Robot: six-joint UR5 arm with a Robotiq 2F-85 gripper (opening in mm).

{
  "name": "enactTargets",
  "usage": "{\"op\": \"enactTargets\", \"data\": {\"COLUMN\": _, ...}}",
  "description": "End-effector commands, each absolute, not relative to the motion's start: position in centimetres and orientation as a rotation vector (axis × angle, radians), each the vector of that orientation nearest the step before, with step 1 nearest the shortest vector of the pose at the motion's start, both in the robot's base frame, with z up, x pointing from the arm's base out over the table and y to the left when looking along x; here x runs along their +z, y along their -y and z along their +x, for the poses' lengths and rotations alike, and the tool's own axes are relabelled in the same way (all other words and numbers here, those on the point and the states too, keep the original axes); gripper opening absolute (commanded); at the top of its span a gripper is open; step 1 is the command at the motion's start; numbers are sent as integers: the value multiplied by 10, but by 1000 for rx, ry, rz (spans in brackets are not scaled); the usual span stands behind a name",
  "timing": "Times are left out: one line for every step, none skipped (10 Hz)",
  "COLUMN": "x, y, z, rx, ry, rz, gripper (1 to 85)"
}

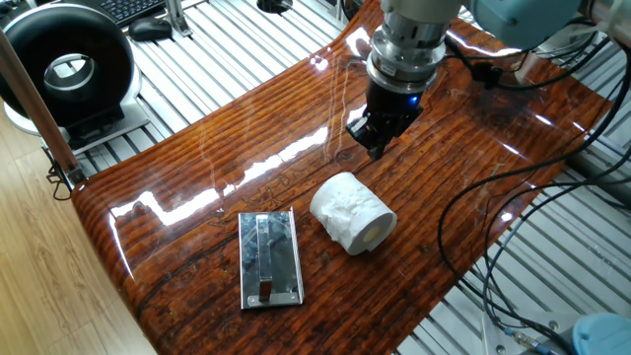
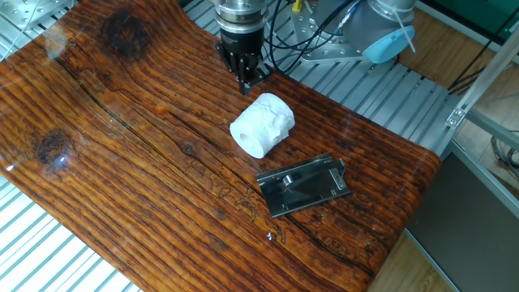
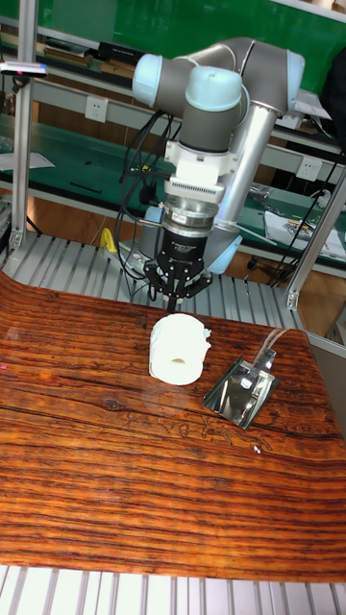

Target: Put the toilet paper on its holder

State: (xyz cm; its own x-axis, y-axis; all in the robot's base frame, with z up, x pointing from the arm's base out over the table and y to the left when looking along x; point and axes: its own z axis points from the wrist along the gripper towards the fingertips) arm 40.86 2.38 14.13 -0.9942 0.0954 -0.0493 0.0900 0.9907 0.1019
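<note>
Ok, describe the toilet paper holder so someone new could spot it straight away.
On the wooden table, find the white toilet paper lying on its side. Beside it, apart, lies the holder: a flat, shiny chrome plate with a raised bar along its middle, the only metal thing there.

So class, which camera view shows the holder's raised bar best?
One fixed view: the holder is seen almost from above, with its bar running lengthwise. The other fixed view shows it darker and angled; the tall fixed view foreshortens it.

table (image 1: 177,187) bare left | holder (image 1: 269,258) beside toilet paper (image 1: 352,212) (apart)
</note>
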Motion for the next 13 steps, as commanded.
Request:
{"op": "enactTargets", "data": {"x": 142, "y": -36, "z": 404, "rx": 219, "ry": -3089, "rz": 79, "gripper": 660}}
{"op": "enactTargets", "data": {"x": 142, "y": -37, "z": 400, "rx": 224, "ry": -3100, "rz": 52, "gripper": 710}}
{"op": "enactTargets", "data": {"x": 141, "y": -40, "z": 395, "rx": 239, "ry": -3118, "rz": 22, "gripper": 753}}
{"op": "enactTargets", "data": {"x": 141, "y": -41, "z": 393, "rx": 242, "ry": -3122, "rz": 9, "gripper": 793}}
{"op": "enactTargets", "data": {"x": 141, "y": -45, "z": 394, "rx": 253, "ry": -3115, "rz": 39, "gripper": 800}}
{"op": "enactTargets", "data": {"x": 142, "y": -47, "z": 399, "rx": 251, "ry": -3100, "rz": 110, "gripper": 737}}
{"op": "enactTargets", "data": {"x": 143, "y": -47, "z": 401, "rx": 228, "ry": -3099, "rz": 157, "gripper": 677}}
{"op": "enactTargets", "data": {"x": 141, "y": -42, "z": 406, "rx": 178, "ry": -3083, "rz": 147, "gripper": 667}}
{"op": "enactTargets", "data": {"x": 143, "y": -55, "z": 414, "rx": 214, "ry": -3055, "rz": 217, "gripper": 640}}
{"op": "enactTargets", "data": {"x": 145, "y": -56, "z": 409, "rx": 203, "ry": -3078, "rz": 278, "gripper": 533}}
{"op": "enactTargets", "data": {"x": 145, "y": -53, "z": 404, "rx": 183, "ry": -3097, "rz": 338, "gripper": 437}}
{"op": "enactTargets", "data": {"x": 145, "y": -58, "z": 403, "rx": 214, "ry": -3099, "rz": 345, "gripper": 400}}
{"op": "enactTargets", "data": {"x": 147, "y": -61, "z": 402, "rx": 216, "ry": -3104, "rz": 343, "gripper": 407}}
